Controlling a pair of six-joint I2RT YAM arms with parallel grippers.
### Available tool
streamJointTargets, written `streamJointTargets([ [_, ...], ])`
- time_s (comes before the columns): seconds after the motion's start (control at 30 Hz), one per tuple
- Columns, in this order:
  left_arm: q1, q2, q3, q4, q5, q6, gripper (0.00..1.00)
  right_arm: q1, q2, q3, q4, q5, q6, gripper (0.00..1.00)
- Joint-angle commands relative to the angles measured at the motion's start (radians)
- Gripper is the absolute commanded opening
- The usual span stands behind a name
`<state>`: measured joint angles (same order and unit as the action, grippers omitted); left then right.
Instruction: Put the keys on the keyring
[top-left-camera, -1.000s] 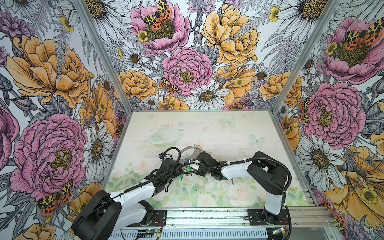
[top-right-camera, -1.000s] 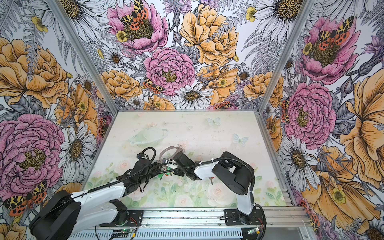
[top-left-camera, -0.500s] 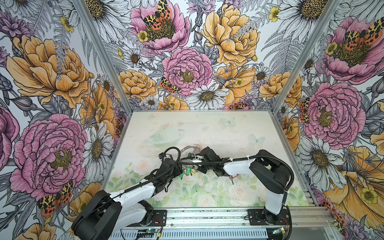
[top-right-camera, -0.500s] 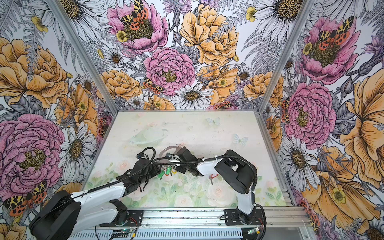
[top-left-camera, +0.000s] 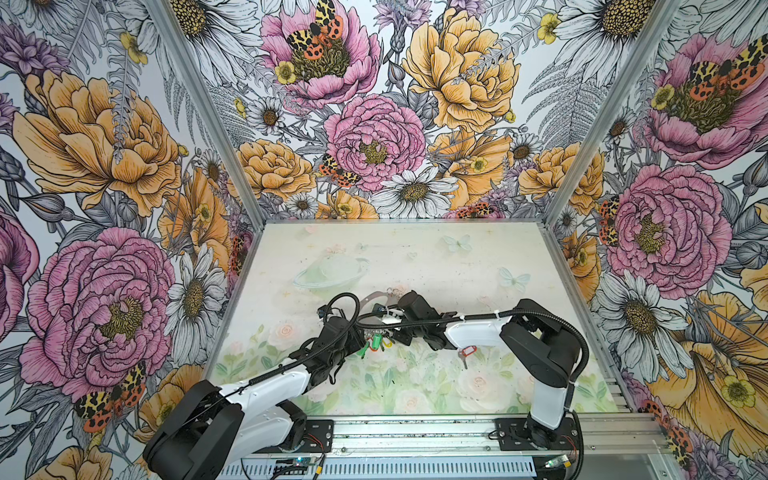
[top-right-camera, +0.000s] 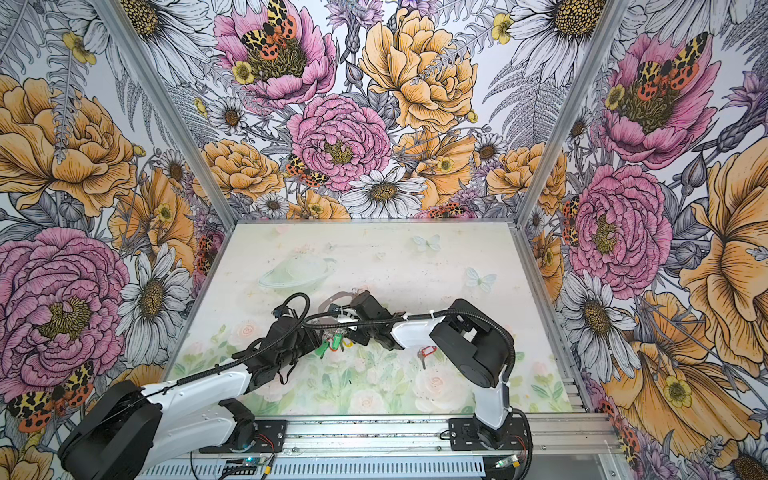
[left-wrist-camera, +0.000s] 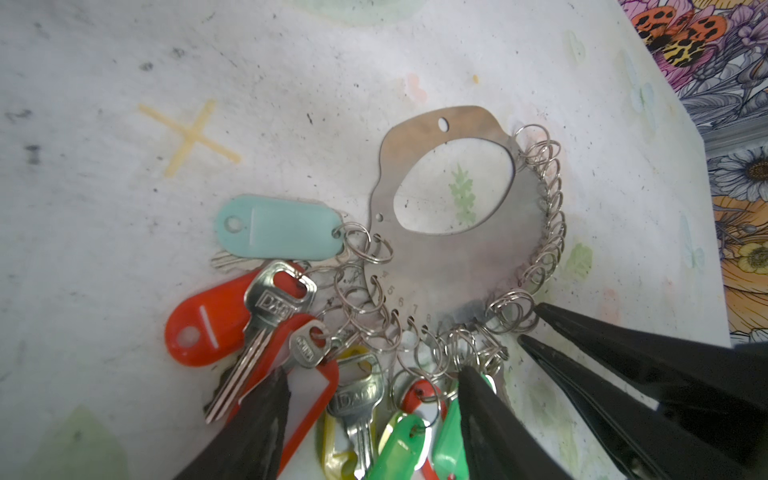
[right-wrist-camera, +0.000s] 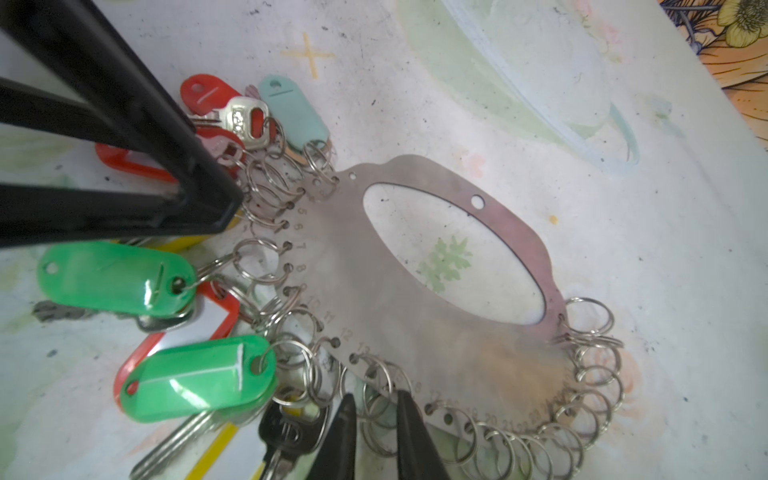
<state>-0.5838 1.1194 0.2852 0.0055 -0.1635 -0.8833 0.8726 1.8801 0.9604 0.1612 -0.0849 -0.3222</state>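
Observation:
The keyring (left-wrist-camera: 449, 257) is a flat grey metal plate with an oval cut-out and wire rings along its edge; it lies on the table, also in both top views (top-left-camera: 374, 297). Several keys (left-wrist-camera: 357, 399) with red, green, yellow and teal tags hang from its rings. My left gripper (left-wrist-camera: 370, 395) is open, its fingers straddling the tag cluster. My right gripper (right-wrist-camera: 376, 409) has its jaws slightly apart around empty wire rings on the plate's edge. One key with a red tag (top-left-camera: 467, 352) lies loose on the table under the right arm.
The floral table mat (top-left-camera: 415, 257) is boxed in by patterned walls on three sides. Both arms meet near the middle over the keyring. A metal rail (top-left-camera: 415, 432) with the arm bases runs along the front edge.
My right gripper has shifted a little toward the back over the keyring and its jaws have parted slightly. The left arm and the loose red-tagged key have not moved.

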Motion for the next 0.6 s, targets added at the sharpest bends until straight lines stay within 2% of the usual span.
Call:
streamJointTargets([
  [0.0,0.016,0.030,-0.035,-0.141,0.021,0.004,0.66,0.005,0.027,0.040,-0.034,-0.026,0.025,0.22],
  [0.47,0.016,0.030,-0.036,-0.139,0.019,0.006,0.66,0.011,0.070,0.087,-0.110,-0.026,0.044,0.27],
  [0.57,0.016,0.027,-0.038,-0.138,0.019,0.005,0.66,0.016,0.076,0.096,-0.117,-0.029,0.044,0.25],
])
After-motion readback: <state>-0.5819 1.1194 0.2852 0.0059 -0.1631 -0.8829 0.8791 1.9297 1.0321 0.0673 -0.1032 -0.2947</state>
